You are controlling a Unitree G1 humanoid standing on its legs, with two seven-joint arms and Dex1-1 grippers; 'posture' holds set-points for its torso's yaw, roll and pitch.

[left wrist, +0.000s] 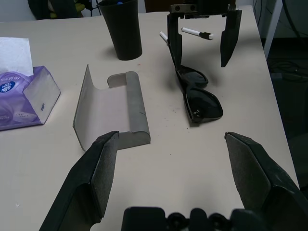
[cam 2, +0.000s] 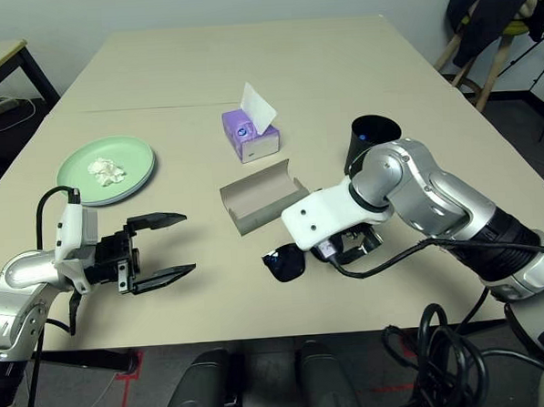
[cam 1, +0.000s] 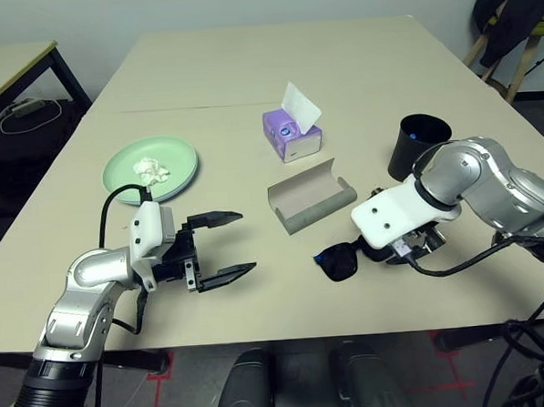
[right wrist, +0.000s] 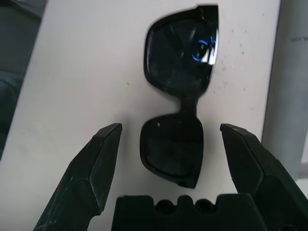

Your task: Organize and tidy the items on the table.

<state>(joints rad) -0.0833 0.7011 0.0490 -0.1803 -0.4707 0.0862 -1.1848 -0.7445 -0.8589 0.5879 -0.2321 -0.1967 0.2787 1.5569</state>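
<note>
Black sunglasses [cam 1: 339, 261] lie folded on the table [cam 1: 247, 68] near its front edge. My right gripper [right wrist: 169, 127] is open just over them, one finger on each side of the nearer lens [right wrist: 172, 151]. Just behind them lies a grey glasses case [cam 1: 310, 198], open, with a purple tissue box [cam 1: 291, 134] beyond it. A black cup [cam 1: 419, 144] stands at the right, and white pens [left wrist: 197, 32] lie near it. At the left, a mint green plate [cam 1: 183, 162] holds a white tissue wad [cam 1: 152, 170]. My left gripper [cam 1: 247, 242] is open and empty, in front of the plate, pointing towards the case.
A smaller beige desk with black legs [cam 1: 9, 67] stands beyond the table's far left corner. A chair with a dark jacket [cam 1: 518, 17] is at the far right. Black cables [cam 2: 444, 349] hang below my right arm.
</note>
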